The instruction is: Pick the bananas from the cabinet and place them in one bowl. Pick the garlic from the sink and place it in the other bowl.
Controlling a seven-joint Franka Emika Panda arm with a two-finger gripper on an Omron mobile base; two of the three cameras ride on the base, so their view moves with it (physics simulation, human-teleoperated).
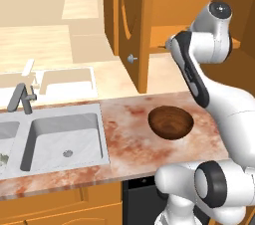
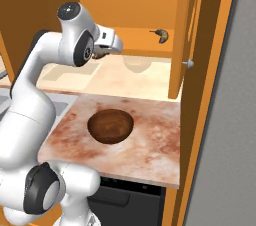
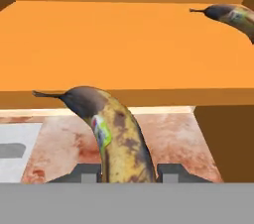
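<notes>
You have two bananas (image 3: 116,139) in sight through the hand view: one rising between the finger tips, a second (image 3: 233,16) lying on the cabinet shelf (image 3: 124,44). You have one brown bowl (image 1: 171,122) on the counter (image 1: 127,137). The sink (image 1: 60,137) gives you two basins and one faucet (image 1: 22,97). Two cabinet doors stand open, each with one knob (image 1: 131,58).

Marbled counter (image 1: 129,134) bears a brown bowl (image 1: 171,122) (cabinet shelf (image 2: 135,37): one banana (image 2: 161,34)).

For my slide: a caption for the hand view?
Pincer shut on one banana; another banana lies on the cabinet shelf.
</notes>
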